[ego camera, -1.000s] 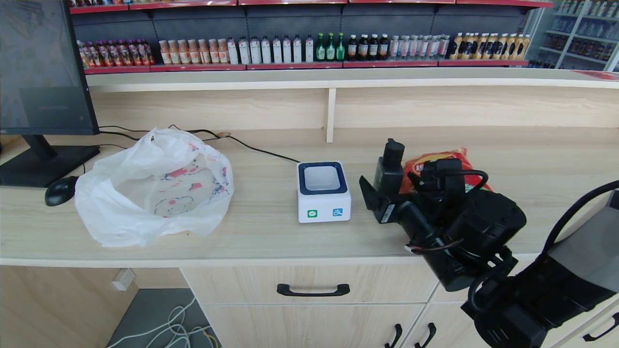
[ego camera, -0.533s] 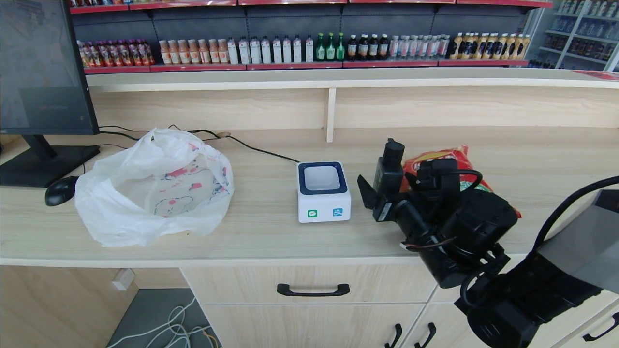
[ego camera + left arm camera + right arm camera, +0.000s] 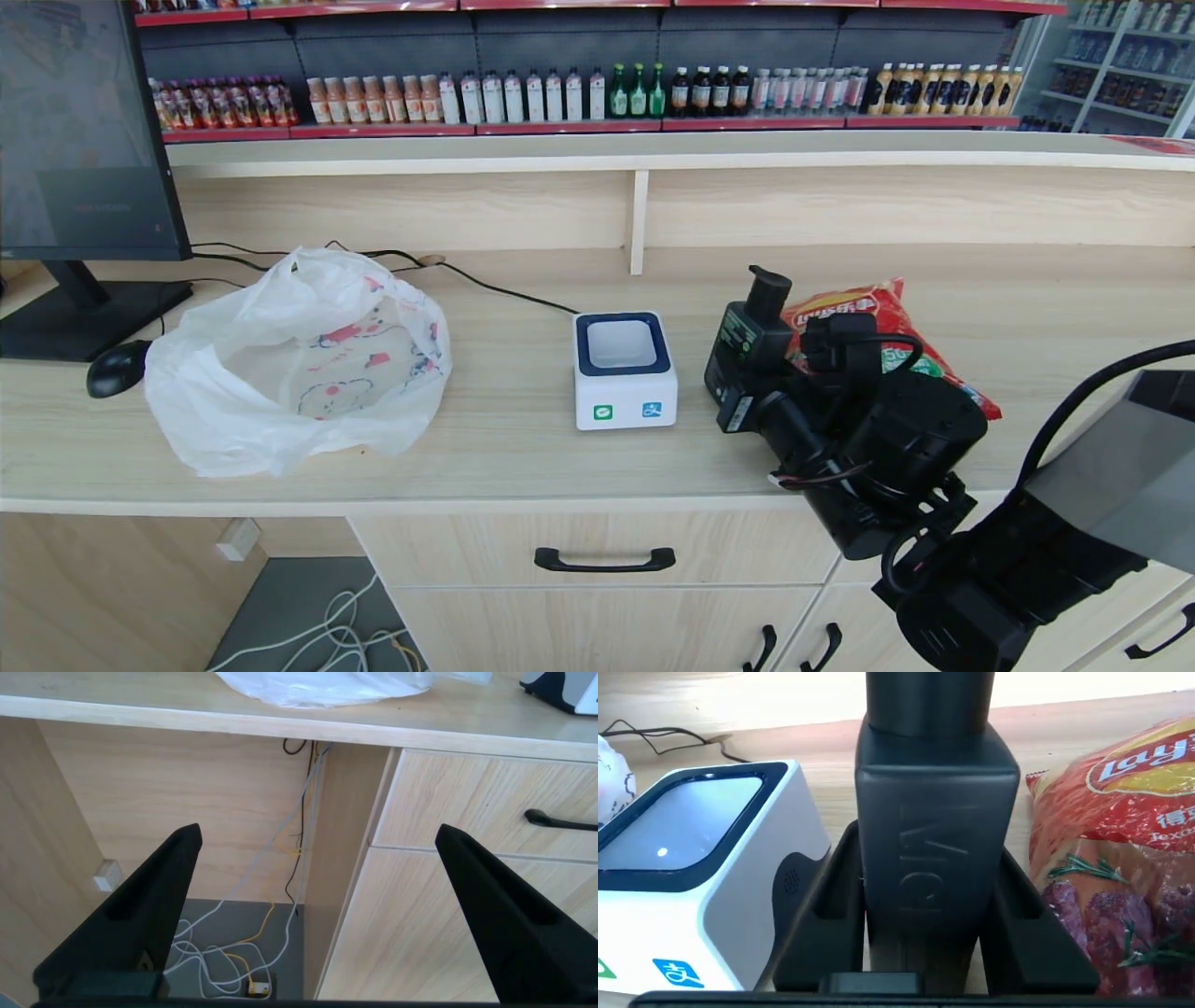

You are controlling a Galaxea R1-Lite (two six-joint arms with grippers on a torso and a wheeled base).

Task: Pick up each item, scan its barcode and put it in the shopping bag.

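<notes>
A black squarish bottle [image 3: 750,327] stands on the wooden counter [image 3: 523,439] just right of the white scanner [image 3: 624,369]. My right gripper [image 3: 747,364] is shut on the bottle's lower body; in the right wrist view the bottle [image 3: 929,859] fills the space between the fingers [image 3: 827,910]. A red chips bag [image 3: 896,322] lies flat right behind the bottle, also seen as the bag [image 3: 1130,859] beside the scanner [image 3: 691,859]. The white shopping bag [image 3: 299,364] sits open at the counter's left. My left gripper [image 3: 318,905] hangs open below the counter edge, in front of the cabinet.
A monitor [image 3: 84,140] and a black mouse [image 3: 117,367] stand at the far left. A black cable [image 3: 504,289] runs behind the scanner. A raised shelf [image 3: 653,154] backs the counter. Drawers with black handles [image 3: 604,560] are below.
My right gripper's fingers have shut on the black bottle, and the bottle has turned and tipped slightly to the right. The chips bag shows more from behind the arm.
</notes>
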